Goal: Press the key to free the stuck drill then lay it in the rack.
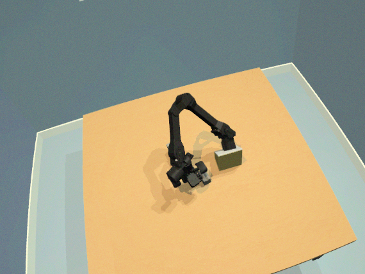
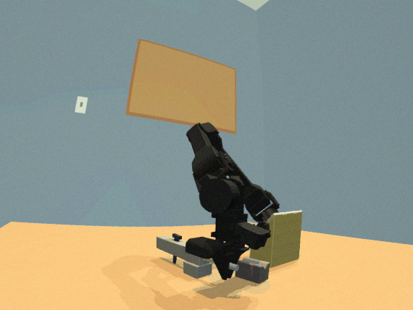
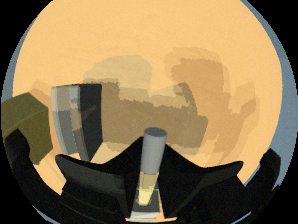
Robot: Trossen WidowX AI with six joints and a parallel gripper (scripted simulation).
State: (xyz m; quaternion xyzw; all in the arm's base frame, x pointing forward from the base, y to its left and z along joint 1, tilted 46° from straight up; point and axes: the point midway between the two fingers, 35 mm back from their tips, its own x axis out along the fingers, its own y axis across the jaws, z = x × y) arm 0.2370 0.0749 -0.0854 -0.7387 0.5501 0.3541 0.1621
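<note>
The drill (image 2: 233,266) (image 3: 154,150) is a short grey rod with a yellow part at its inner end. My gripper (image 2: 227,272) (image 3: 148,140) is shut on it, low over the table, one finger on each side. The drill's yellow end still points into a small holder (image 3: 145,208); how deep it sits is hidden. The black key (image 2: 177,237) stands upright through a grey bar (image 2: 167,245), its crosspiece just above the bar and its stem showing below. The rack (image 1: 206,177) (image 2: 251,272) (image 3: 90,122) is a low grey block right beside the gripper in the exterior view.
An upright olive panel (image 1: 230,161) (image 2: 287,239) (image 3: 27,122) stands behind the rack, close to the arm's base. A grey block (image 2: 197,269) sits under the near end of the bar. The arm hides part of the bar. All stand on the wooden table (image 1: 128,230) (image 2: 54,268).
</note>
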